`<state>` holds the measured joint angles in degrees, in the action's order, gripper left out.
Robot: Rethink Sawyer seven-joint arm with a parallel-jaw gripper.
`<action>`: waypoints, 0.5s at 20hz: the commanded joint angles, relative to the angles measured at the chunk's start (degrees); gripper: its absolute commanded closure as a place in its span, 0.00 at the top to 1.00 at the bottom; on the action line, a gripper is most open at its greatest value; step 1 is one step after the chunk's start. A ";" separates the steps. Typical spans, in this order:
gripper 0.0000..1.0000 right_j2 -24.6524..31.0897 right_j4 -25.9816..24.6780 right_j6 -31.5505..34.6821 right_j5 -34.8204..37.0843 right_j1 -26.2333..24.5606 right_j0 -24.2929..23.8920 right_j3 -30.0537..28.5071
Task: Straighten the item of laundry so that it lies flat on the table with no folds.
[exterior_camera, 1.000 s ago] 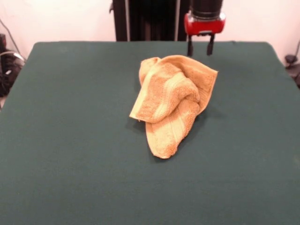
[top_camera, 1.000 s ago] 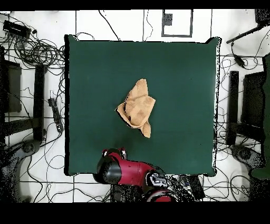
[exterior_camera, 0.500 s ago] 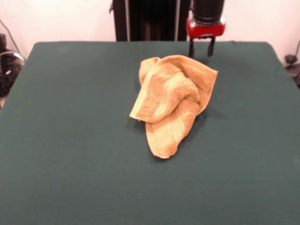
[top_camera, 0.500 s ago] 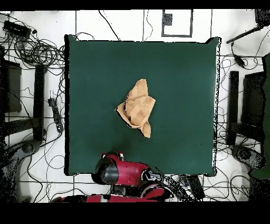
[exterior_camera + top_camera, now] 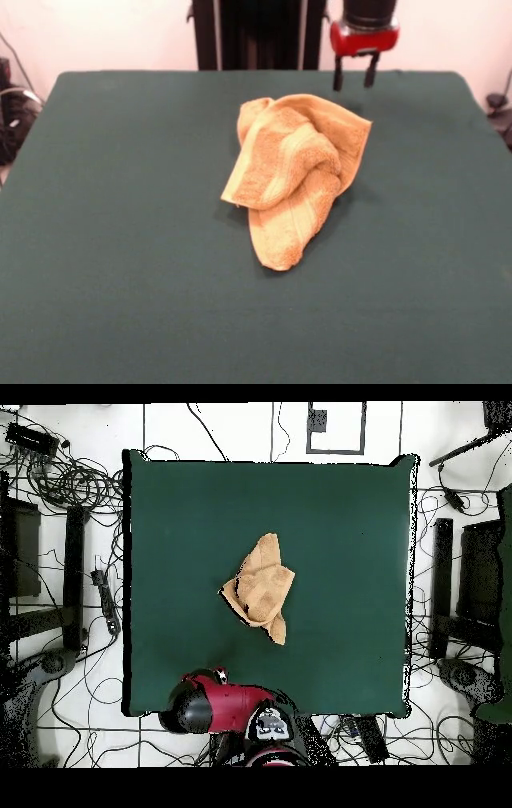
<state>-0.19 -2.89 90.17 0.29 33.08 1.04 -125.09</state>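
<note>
Lying crumpled mid-table: towel, soft, light, limp, likely to drape when lifted. Best pinched at the loose corner nearest camera. Gripper hovering beyond it, fingers apart, holding nothing.

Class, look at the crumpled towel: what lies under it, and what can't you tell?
The towel rests on the green table, bunched with layers folded over each other. Bare felt surrounds it on every side. Whatever sits beneath the folds, including its lower layers, is covered and cannot be seen.

Gripper raised, fingers apart
</note>
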 commanded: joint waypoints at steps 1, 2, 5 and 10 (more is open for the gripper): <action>1.00 0.96 -3.59 0.85 11.86 5.30 -0.43 7.10; 1.00 0.72 -4.36 0.67 12.75 6.12 -0.55 7.10; 1.00 1.39 -5.32 0.25 17.50 8.96 -1.29 8.03; 1.00 3.74 -9.98 -1.67 16.38 6.38 -3.27 12.67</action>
<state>-0.22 -8.67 90.17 11.83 40.51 -0.09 -121.80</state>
